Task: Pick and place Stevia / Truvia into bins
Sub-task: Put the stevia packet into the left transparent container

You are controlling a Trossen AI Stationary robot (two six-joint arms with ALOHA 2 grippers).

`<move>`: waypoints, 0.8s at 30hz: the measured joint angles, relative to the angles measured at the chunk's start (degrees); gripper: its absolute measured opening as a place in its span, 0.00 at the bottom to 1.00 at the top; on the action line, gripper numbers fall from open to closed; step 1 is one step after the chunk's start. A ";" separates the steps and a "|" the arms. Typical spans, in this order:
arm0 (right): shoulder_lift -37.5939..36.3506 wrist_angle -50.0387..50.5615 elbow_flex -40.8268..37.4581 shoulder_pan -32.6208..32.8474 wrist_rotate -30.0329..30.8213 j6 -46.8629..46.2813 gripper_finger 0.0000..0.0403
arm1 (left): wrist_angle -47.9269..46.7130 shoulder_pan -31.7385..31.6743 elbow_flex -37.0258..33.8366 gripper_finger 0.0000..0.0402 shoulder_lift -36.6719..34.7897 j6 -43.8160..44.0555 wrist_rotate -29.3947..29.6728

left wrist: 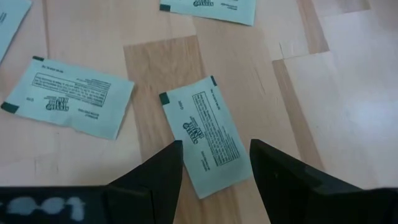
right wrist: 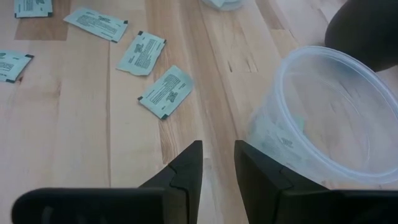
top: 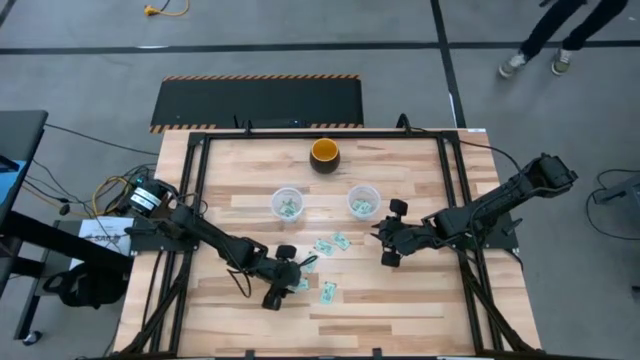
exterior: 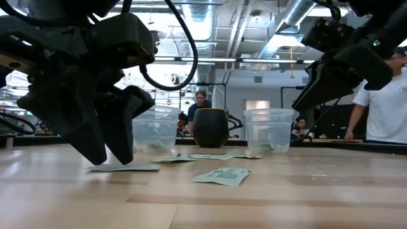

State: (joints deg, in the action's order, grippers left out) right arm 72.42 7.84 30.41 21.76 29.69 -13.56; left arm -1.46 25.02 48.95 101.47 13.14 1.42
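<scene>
Green-and-white sachets point(top: 331, 243) lie loose between the arms, while both clear cups point(top: 287, 203) already hold a few. The left gripper point(left wrist: 214, 171) hovers spread over one sachet point(left wrist: 208, 133); the right gripper point(right wrist: 217, 163), slightly parted and empty, sits beside its cup point(right wrist: 323, 118), so several picks remain.

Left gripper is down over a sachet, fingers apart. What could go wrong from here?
The sachet lies flat on the table between the open left gripper's fingers, so they may slide over it. A second sachet lies close and might get nudged. The right gripper hangs beside a clear cup and might bump it.
</scene>
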 joint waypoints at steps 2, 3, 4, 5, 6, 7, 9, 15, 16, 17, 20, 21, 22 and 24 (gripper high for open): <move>-0.01 -0.02 0.00 0.00 0.00 0.00 0.22 | -0.10 0.00 0.00 0.44 0.00 0.58 0.00; 0.00 -0.01 0.00 0.00 0.00 0.00 0.22 | -0.11 0.00 0.00 0.44 0.00 0.98 0.01; -0.02 -0.02 0.00 0.00 0.00 0.00 0.22 | -0.15 0.00 0.00 0.44 0.00 1.28 0.01; -0.02 -0.02 0.00 0.00 0.00 0.00 0.22 | -0.31 0.00 0.00 0.44 0.00 1.74 0.01; 0.00 -0.01 0.00 0.00 -0.07 -0.01 0.22 | -0.62 0.00 0.00 0.44 -0.01 2.37 0.05; 0.00 -0.02 0.00 0.00 -0.38 -0.02 0.22 | -0.75 0.02 0.00 0.44 -0.02 2.75 0.15; 0.00 -0.02 0.00 -0.02 -1.15 0.00 0.22 | -1.13 0.02 0.00 0.44 -0.04 3.11 0.19; 0.00 -0.02 0.00 -0.02 -1.38 -0.02 0.22 | -1.56 0.04 0.00 0.44 -0.07 3.07 0.75; 0.00 -0.02 0.00 -0.02 -1.38 -0.02 0.22 | -1.76 0.04 0.00 0.44 -0.07 3.05 0.85; 0.00 -0.02 0.00 -0.02 -1.38 -0.02 0.22 | -2.04 0.04 0.00 0.44 -0.09 3.03 0.91; 0.00 -0.04 0.00 -0.03 -1.40 -0.01 0.22 | -3.55 0.03 0.03 0.44 -0.17 2.93 0.99; -0.01 -0.04 0.00 -0.04 -1.40 -0.01 0.22 | -4.10 0.00 0.04 0.44 -0.20 2.91 0.98; -0.01 -0.04 0.00 -0.04 -1.40 0.00 0.22 | -4.54 0.00 0.07 0.44 -0.22 2.87 0.98; 0.00 -0.04 0.00 -0.04 -1.40 0.00 0.22 | -5.09 -0.13 0.11 0.44 -0.24 2.82 0.93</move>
State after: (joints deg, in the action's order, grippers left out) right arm 72.42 7.79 30.41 21.71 28.29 -13.56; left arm -6.55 24.89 49.06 101.23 15.95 2.35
